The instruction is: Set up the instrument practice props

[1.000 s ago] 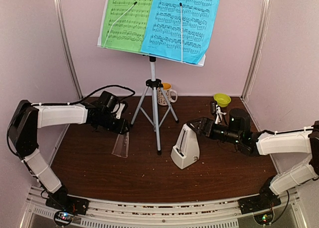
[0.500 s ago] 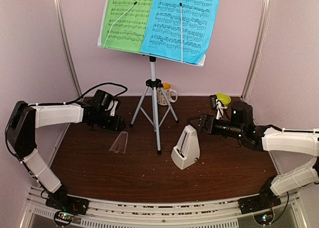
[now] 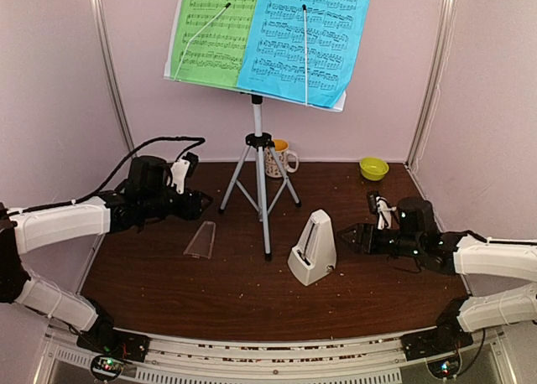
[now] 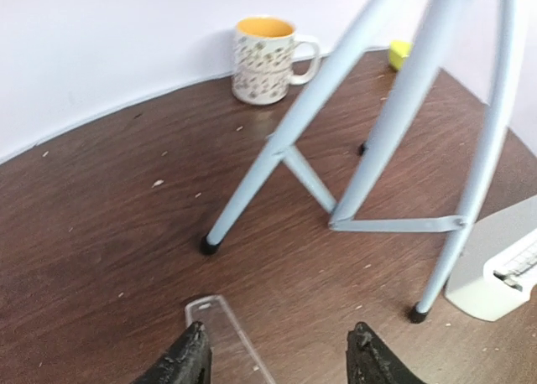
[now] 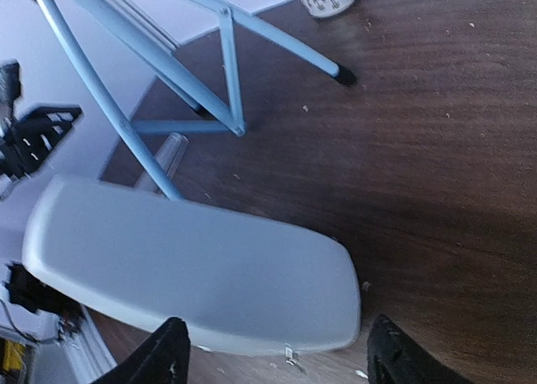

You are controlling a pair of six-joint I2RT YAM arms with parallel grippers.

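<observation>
The white music stand (image 3: 260, 162) on its silver tripod stands at the back centre, with a green sheet (image 3: 214, 32) and a blue sheet (image 3: 306, 36) on it. The white pyramid metronome (image 3: 313, 250) stands on the table right of the tripod; it fills the right wrist view (image 5: 185, 267). Its clear cover (image 3: 201, 239) lies flat on the table to the left, also seen in the left wrist view (image 4: 222, 334). My left gripper (image 3: 199, 204) is open and empty, behind the cover. My right gripper (image 3: 346, 236) is open and empty, just right of the metronome.
A patterned mug (image 3: 279, 158) with an orange inside stands behind the tripod, also in the left wrist view (image 4: 264, 57). A small lime-green bowl (image 3: 373, 168) sits at the back right. Tripod legs (image 4: 394, 141) spread across the middle. Pink walls close in on both sides.
The left arm has drawn back to the left, away from the cover lying on the table. The right arm has pulled back and down to the right, away from the metronome.
</observation>
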